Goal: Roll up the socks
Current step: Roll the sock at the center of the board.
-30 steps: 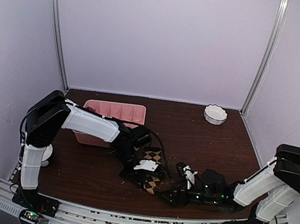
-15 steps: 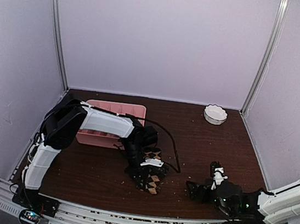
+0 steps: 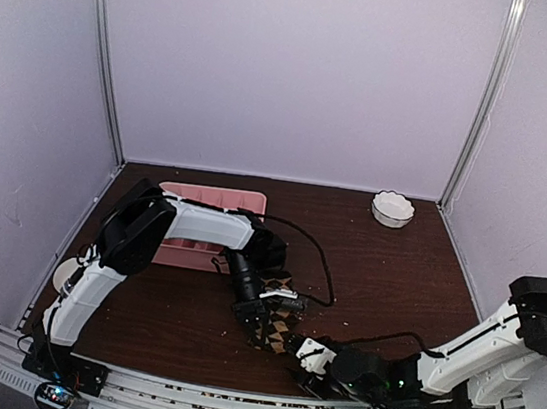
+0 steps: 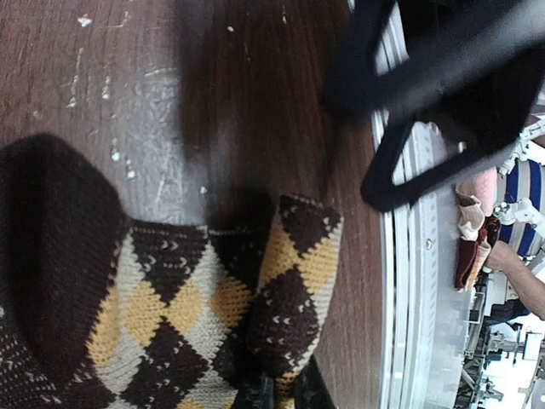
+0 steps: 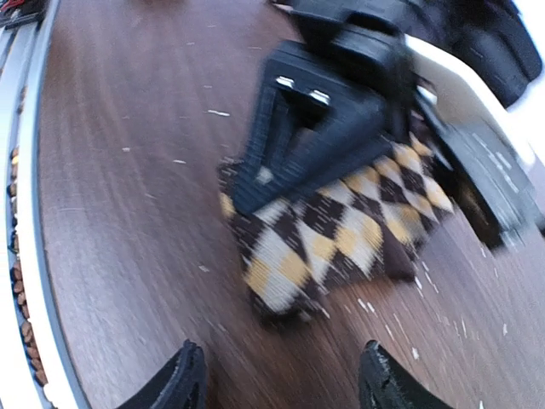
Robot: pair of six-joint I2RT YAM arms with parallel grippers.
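Our left gripper (image 3: 259, 314) stayed clamped on the checkered sock (image 3: 279, 333), which lay folded on the table (image 3: 396, 271) near its front edge. Our right gripper (image 5: 281, 383) had swung back in from the right, fingers apart, just beside the sock.

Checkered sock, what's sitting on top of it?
The left claw sits on the checkered sock, pinching a fold. The fabric beneath it is hidden.
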